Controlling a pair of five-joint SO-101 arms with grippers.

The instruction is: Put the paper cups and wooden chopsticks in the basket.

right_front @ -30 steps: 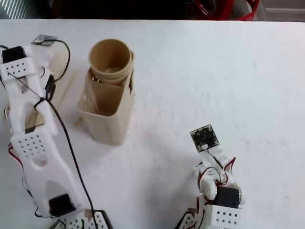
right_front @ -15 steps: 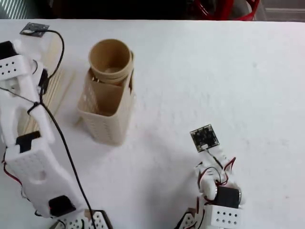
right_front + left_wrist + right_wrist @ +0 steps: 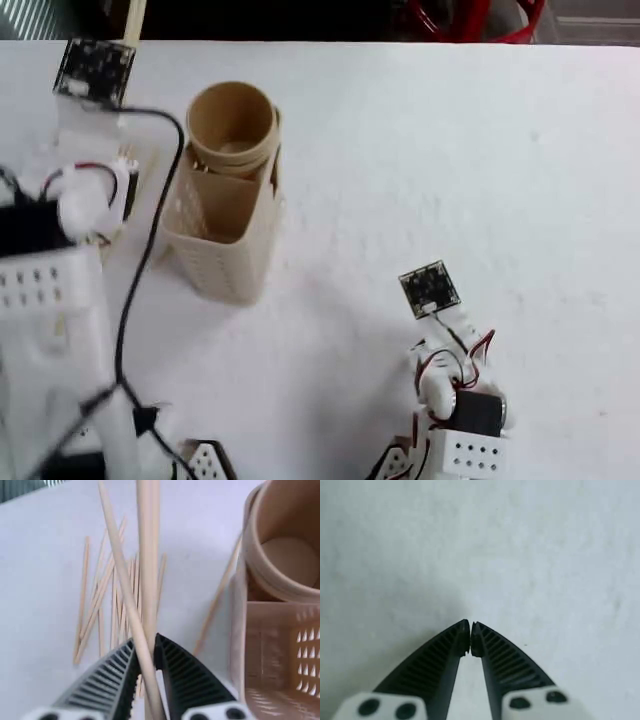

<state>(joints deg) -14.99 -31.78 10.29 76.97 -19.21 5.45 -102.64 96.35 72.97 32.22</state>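
The left pincer point(image 3: 146, 644) is nipped tight on a few wooden chopsticks point(image 3: 147, 555). They stick out past its tips at slightly different angles, one crossing the others. It hangs above the bench point(image 3: 450, 150), on the left side of the basket point(image 3: 225, 240). Below it, the loose chopsticks point(image 3: 102, 605) lie scattered on the bench in a rough fan, and one lies apart, just beside the basket wall.

The paper cups point(image 3: 232, 125) are nested together and stand upright in the basket's far compartment, their rims well above its edge. The basket itself stands upright on the bench, between the two arms but much nearer the left arm point(image 3: 60, 260).

The right pincer point(image 3: 470, 635) has its tips pressed together with nothing between them. It sits low over bare bench at the near edge, well apart from the basket and the chopsticks.
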